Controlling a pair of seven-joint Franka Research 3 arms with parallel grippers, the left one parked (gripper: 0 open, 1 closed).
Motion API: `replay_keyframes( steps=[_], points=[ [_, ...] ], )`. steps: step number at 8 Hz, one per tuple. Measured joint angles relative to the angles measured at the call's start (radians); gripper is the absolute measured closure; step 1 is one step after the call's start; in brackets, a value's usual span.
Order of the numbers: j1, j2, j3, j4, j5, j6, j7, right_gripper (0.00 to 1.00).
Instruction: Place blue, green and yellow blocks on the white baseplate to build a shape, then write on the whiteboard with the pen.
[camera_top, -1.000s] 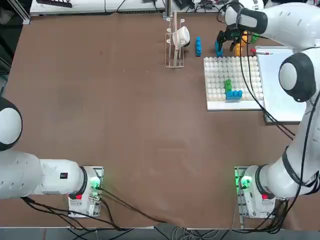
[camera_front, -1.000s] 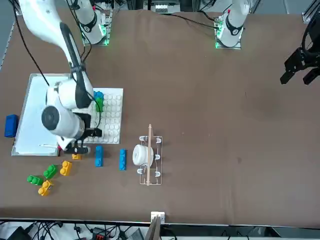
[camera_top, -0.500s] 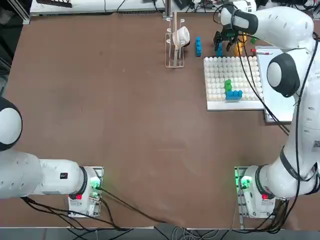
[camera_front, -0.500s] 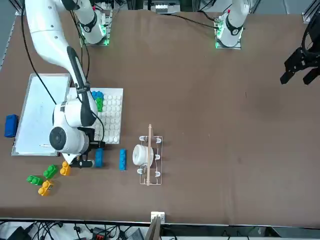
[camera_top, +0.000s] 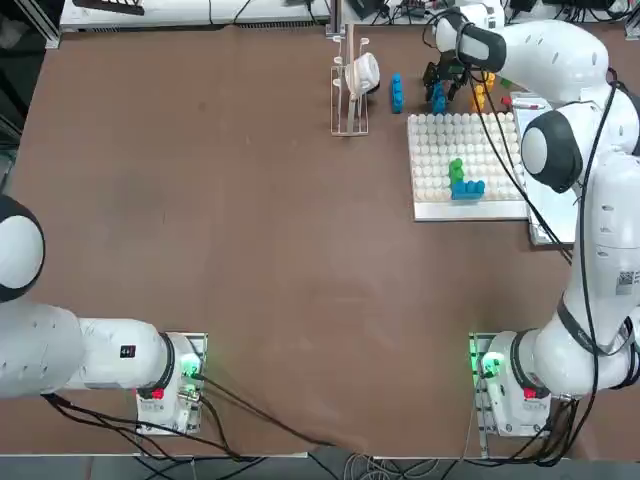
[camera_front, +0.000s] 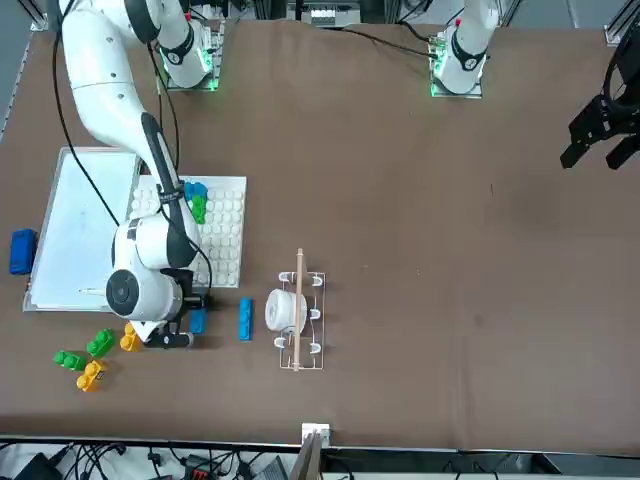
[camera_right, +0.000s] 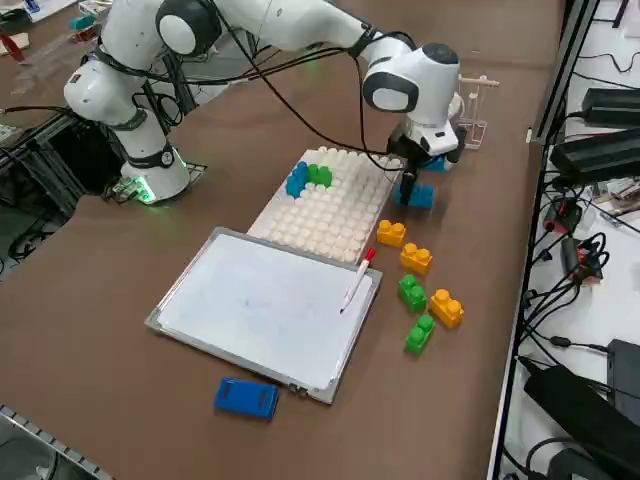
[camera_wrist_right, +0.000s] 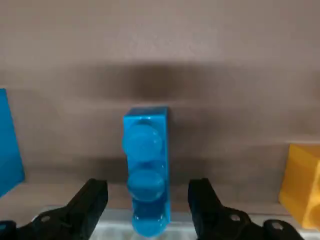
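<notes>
Hovering: right gripper (camera_wrist_right: 146, 200) hangs low over a blue block (camera_wrist_right: 146, 167) on the table (camera_top: 250, 250), just beyond the far edge of the baseplate (camera_top: 440, 140).
Fingers: spread apart, one on each long side of the block, gripping nothing.
Second blue block (camera_front: 245, 318): lies free between the gripper and a small rack (camera_front: 297, 312).
Baseplate: carries a green block (camera_top: 456, 169) joined to a blue one (camera_top: 467, 187) at its near edge.
Loose blocks: two green (camera_right: 412, 292) and three yellow (camera_right: 416, 258) lie beyond the whiteboard (camera_right: 260, 310).
Pen (camera_right: 358, 279): rests on the whiteboard's far edge, red end toward the baseplate.
Eraser (camera_right: 246, 396): sits just beside the whiteboard's outer edge.
</notes>
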Motion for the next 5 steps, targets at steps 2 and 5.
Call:
replay_keyframes(
  steps=[2,5],
  points=[
    [0.0,0.009,0.0,0.019,0.0,-0.002,-0.001,0.19],
    [0.0,0.01,0.0,0.03,0.0,-0.004,-0.004,0.58]
  ],
)
